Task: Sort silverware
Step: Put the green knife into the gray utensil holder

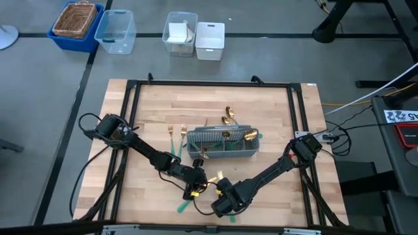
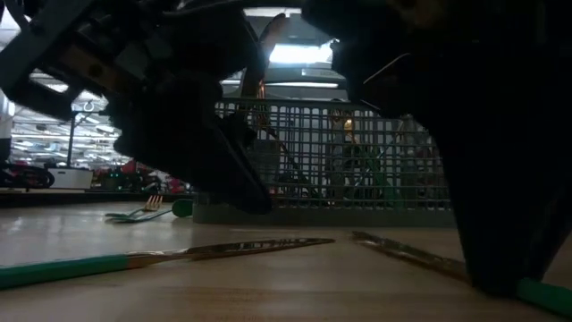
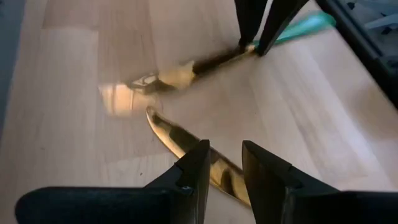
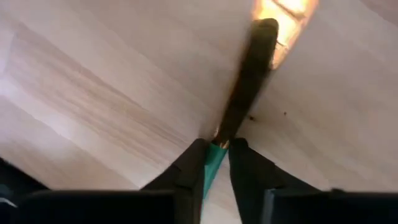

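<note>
Two gold knives with teal handles lie on the wooden table near its near edge. My left gripper (image 1: 194,188) (image 3: 225,152) hovers over the blade of the left knife (image 3: 177,137) (image 2: 223,250), fingers open only a narrow gap, tips clear of the table in the low view. My right gripper (image 1: 225,205) (image 4: 217,149) is shut on the right knife (image 4: 249,74) (image 2: 402,252). The grey mesh caddy (image 1: 222,145) (image 2: 357,161) stands behind them and holds several pieces. Two forks (image 1: 175,134) lie left of it, and spoons (image 1: 227,117) lie beyond it. My right gripper pinches the right knife between its two fingers where the teal handle (image 4: 214,163) meets the gold blade. The fingers (image 3: 249,25) come from above, pointing down, across the knife. The blade tip (image 2: 362,238) rests on the table, and the handle's end (image 2: 545,292) sticks out toward the near edge.
Both grippers work close together near the table's near edge, only a few centimetres apart. A black frame (image 1: 130,88) runs around the tabletop. Bins (image 1: 115,29) and white boxes (image 1: 209,39) sit on the floor beyond the far edge. Bare wood lies at the far left and far right.
</note>
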Robot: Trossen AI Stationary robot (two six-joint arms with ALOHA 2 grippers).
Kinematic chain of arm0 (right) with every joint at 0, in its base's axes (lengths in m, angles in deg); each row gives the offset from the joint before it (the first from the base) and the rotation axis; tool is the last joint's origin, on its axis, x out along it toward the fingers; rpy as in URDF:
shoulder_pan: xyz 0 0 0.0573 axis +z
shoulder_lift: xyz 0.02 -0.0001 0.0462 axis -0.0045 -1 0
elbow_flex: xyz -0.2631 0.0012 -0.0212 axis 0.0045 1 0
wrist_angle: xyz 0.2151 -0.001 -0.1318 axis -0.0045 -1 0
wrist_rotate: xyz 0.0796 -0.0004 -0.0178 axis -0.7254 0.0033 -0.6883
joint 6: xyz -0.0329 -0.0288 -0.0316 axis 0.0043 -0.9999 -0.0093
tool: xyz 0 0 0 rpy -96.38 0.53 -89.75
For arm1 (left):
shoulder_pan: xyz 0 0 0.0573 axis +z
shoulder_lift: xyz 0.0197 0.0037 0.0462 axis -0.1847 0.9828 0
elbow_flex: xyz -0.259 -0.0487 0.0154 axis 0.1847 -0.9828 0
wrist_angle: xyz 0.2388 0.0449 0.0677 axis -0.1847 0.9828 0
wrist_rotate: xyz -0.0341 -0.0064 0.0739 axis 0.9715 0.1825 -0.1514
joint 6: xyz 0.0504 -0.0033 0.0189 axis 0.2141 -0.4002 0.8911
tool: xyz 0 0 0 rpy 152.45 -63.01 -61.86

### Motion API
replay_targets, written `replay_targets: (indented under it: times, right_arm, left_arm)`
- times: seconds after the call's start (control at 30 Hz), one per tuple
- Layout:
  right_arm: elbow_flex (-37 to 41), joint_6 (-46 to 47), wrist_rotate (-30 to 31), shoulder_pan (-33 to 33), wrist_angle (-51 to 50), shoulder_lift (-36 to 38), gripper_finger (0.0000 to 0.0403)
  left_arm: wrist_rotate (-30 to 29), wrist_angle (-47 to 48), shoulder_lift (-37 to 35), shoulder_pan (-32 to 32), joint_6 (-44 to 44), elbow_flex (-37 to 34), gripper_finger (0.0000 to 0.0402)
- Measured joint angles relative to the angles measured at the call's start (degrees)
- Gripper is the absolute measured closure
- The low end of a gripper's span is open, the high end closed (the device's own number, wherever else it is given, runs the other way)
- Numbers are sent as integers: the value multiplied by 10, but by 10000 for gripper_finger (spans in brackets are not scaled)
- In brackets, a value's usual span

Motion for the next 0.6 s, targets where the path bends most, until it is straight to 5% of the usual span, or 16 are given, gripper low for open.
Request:
replay_targets:
  times: [0.17, 0.6]
  right_arm:
    - [0, -51, -3, -6, 1, 0, 389]
    - [-1, -139, -21, -27, 8, 0, 368]
  left_arm:
    - [0, 2, -23, 0, 4, 0, 316]
    - [-1, 108, -94, 0, 2, 0, 316]
